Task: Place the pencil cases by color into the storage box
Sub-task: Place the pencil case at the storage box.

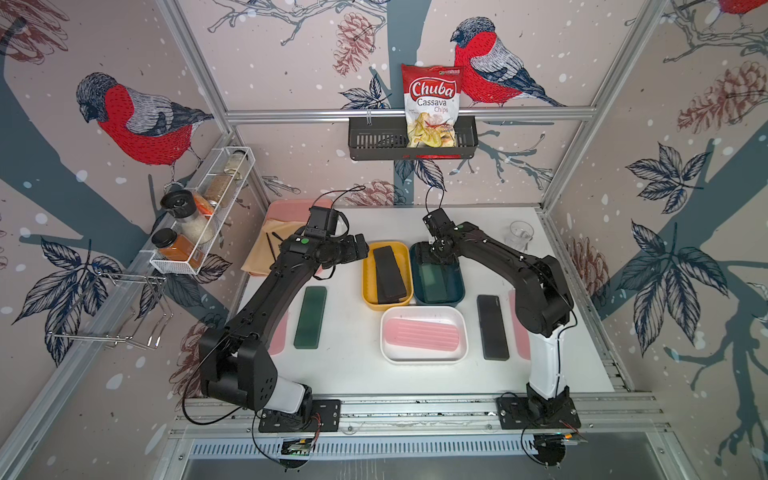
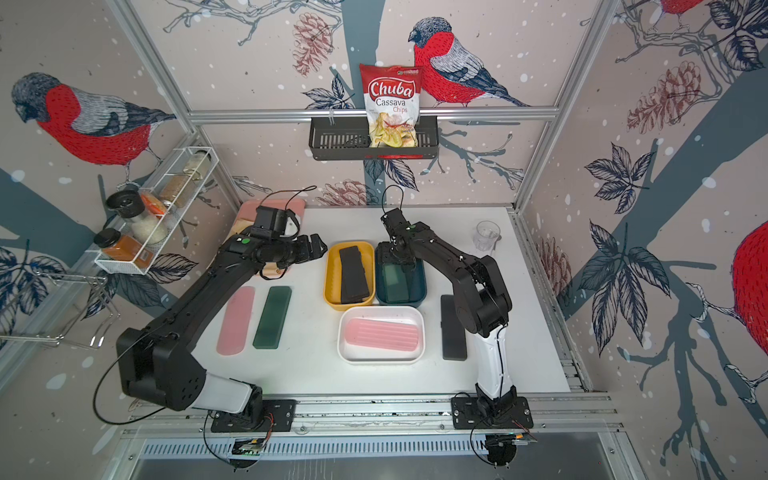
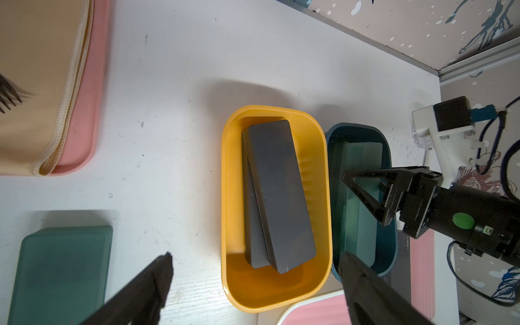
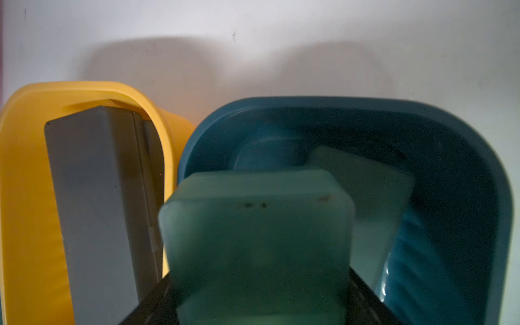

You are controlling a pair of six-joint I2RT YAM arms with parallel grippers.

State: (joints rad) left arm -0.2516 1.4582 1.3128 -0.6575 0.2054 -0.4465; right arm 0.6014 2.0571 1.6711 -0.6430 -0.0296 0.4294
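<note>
My right gripper (image 4: 259, 295) is shut on a dark green pencil case (image 4: 259, 239), holding it inside the blue storage box (image 1: 459, 286), over another green case (image 4: 374, 191). Two black cases (image 3: 277, 197) lie stacked in the yellow box (image 1: 365, 270). One pink case (image 1: 422, 334) lies in the white box (image 1: 424, 309). On the table lie a green case (image 1: 310, 316), a pink case (image 2: 236, 320) and a black case (image 1: 492, 327). Another pink case (image 1: 521, 332) is partly hidden behind the right arm. My left gripper (image 1: 361, 245) is open and empty, just left of the yellow box.
A pink tray (image 1: 286, 212) with a tan cloth sits at the back left, under the left arm. A clear glass (image 1: 519, 235) stands at the back right. A spice rack (image 1: 199, 224) hangs on the left wall, and a basket with a chips bag (image 1: 432, 104) on the back wall.
</note>
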